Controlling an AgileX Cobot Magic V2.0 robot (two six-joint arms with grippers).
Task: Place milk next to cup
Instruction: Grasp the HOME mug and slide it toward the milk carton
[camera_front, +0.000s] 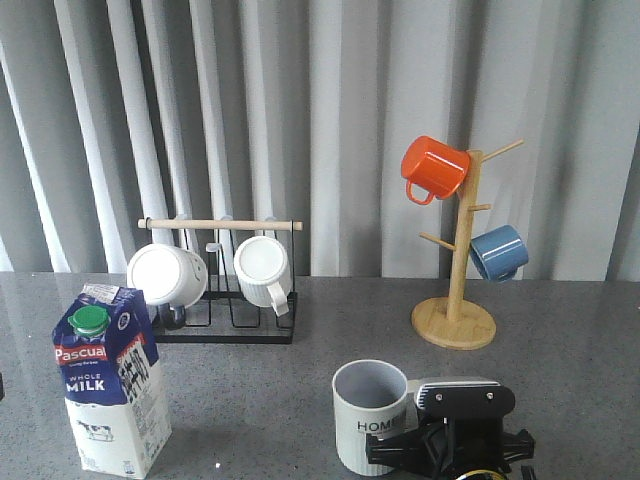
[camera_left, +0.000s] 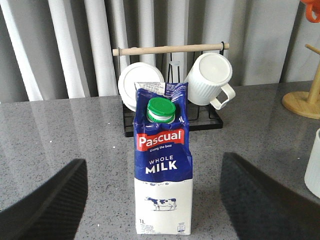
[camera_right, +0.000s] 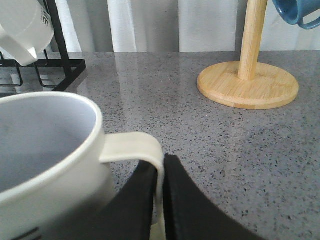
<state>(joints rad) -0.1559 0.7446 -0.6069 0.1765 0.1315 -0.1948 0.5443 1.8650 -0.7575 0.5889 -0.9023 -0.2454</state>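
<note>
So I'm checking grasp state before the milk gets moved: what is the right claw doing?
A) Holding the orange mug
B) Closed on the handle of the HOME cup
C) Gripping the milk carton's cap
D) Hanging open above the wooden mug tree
B: in the right wrist view the right claw has its black fingers pinched on the cream handle of the cup, far from the milk.

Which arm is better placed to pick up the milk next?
Left. Its open gripper already frames the milk carton, while the right gripper is shut on the HOME cup's handle.
</note>
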